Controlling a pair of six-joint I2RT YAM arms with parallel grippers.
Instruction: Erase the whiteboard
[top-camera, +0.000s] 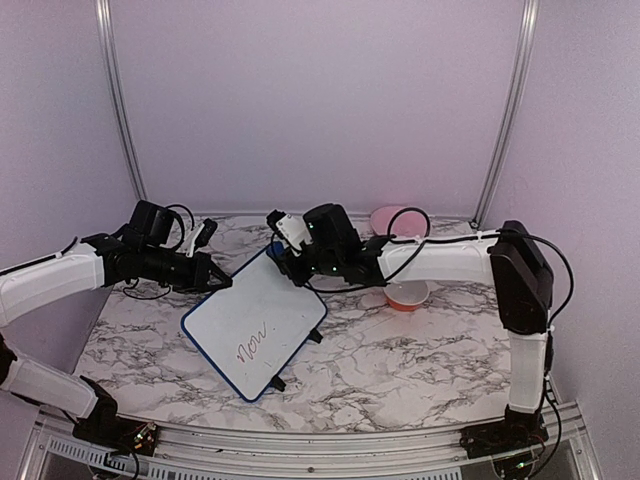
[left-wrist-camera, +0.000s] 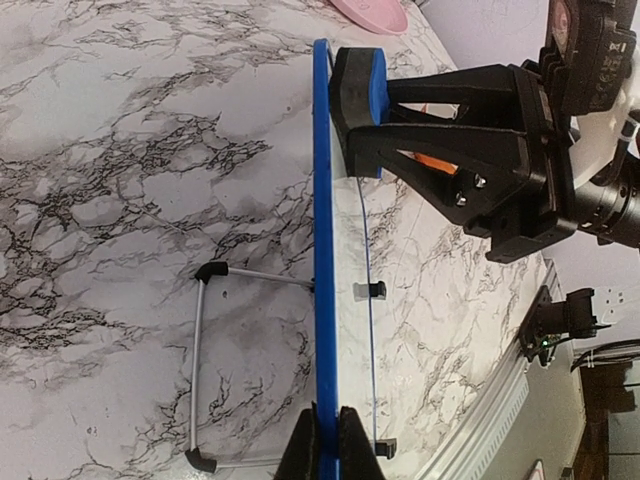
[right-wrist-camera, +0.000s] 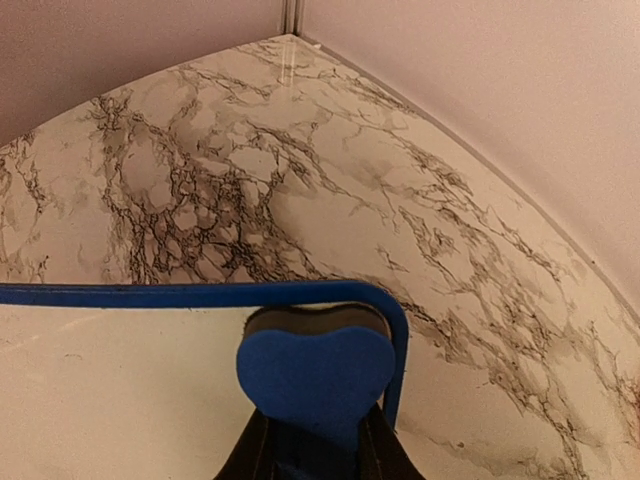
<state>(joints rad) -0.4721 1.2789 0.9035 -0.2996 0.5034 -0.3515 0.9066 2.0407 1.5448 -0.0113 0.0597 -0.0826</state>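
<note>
The left gripper (left-wrist-camera: 325, 442) has its jaws pressed onto the thin blue frame of the whiteboard (top-camera: 262, 305), pinching one long edge and seemingly holding that side well above the marble table (top-camera: 400, 350). The right gripper (left-wrist-camera: 392, 108) is clamped on a small blue eraser (right-wrist-camera: 315, 375), whose pad sits against the white face right at the board's far rounded corner, just inside the frame. The board lies at an angle between the two arms, with its long axis running from that far corner toward the near left. The red handwriting (top-camera: 252, 340) sits around the middle and nearer half of the face. That puts it well down the long axis from the eraser, on the side toward the arm bases. The right arm, carrying the eraser, is the one placed to reach it, and I judge the wipe must be drawn back toward the robot. The writing reads "now." with a full stop; no brand or label can be made out.
</note>
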